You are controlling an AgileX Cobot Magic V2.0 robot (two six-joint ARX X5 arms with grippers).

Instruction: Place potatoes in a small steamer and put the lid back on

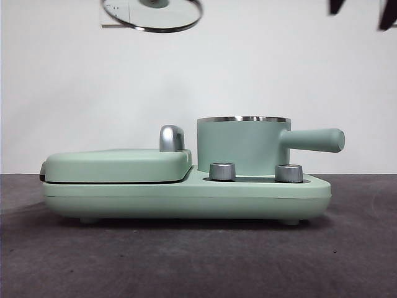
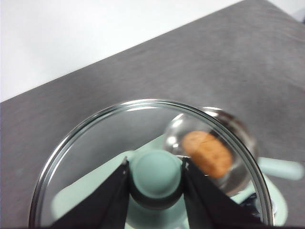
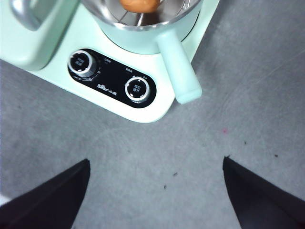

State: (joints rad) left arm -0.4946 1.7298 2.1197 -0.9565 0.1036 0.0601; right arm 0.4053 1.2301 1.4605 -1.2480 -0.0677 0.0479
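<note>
My left gripper point(image 2: 156, 179) clamps the lid point(image 2: 147, 162) by its knob, high above the small steamer point(image 1: 243, 144) — off toward its griddle side. The potato point(image 2: 207, 153) sits inside the steamer. My right gripper point(image 3: 155, 191) hangs open, apart.

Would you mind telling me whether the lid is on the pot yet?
Not yet. The left gripper holds the lid by its knob high above the pot, whose rim is bare; the potato lies inside.

Bare test-bench or lab setup, dark grey table point(image 1: 347, 261) below the raised grippers, blank white wall point(image 1: 260, 62) behind, lone mint-green cooking appliance point(image 1: 186, 195), no household clutter
</note>
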